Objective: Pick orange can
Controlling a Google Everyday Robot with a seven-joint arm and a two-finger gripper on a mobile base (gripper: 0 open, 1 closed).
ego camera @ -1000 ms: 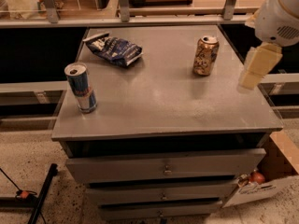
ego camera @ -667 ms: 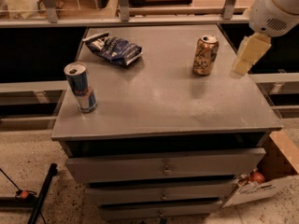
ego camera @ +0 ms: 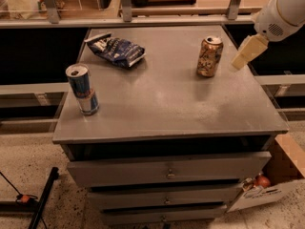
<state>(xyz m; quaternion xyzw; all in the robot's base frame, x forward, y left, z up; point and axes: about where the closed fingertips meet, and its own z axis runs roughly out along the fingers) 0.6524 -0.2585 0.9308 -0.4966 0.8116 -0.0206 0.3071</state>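
The orange can [ego camera: 209, 57] stands upright on the grey cabinet top [ego camera: 167, 104], toward the back right. It is golden-orange with pale mottling and a silver top. My gripper [ego camera: 247, 52] hangs at the right edge of the cabinet top, just right of the can and at about its height, apart from it. The white arm runs up to the top right corner.
A taller blue-and-silver can [ego camera: 83, 89] stands at the left of the top. A crumpled blue chip bag [ego camera: 116, 48] lies at the back left. Drawers face the front. A cardboard box [ego camera: 276, 180] sits on the floor at right. A railing runs behind.
The gripper has moved down and left, from beside the cabinet's right edge toward the orange can. The cans and the bag have not moved.
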